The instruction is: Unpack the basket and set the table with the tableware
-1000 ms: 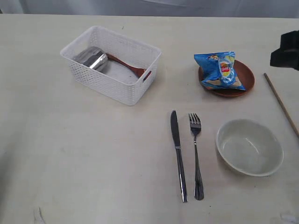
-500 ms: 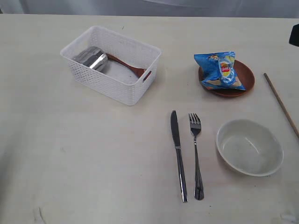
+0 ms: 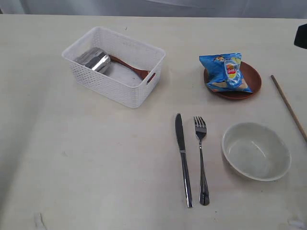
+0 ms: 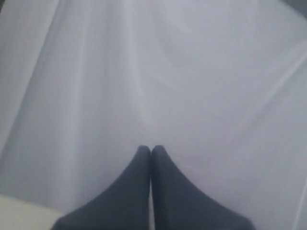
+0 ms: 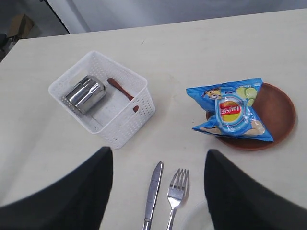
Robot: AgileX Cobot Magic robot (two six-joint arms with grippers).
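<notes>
My left end effector point(image 4: 151, 149) has 2 matte dark-grey fingers point(image 4: 132, 196), broad at the base and tapering to slim rounded tips. My right end effector point(image 5: 158, 152) has 2 wide black fingers point(image 5: 72, 196) with smooth curved edges. A blocky black part of my right arm point(image 3: 302, 36) shows too.

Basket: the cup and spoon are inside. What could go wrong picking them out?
The steel cup lies on its side in the basket; round and shiny, it could roll or slip from the jaws. The wooden spoon lies low beside it, so a reach may snag the lattice and drag the basket. The snack bag sits on the brown plate, blocking that setting.
</notes>
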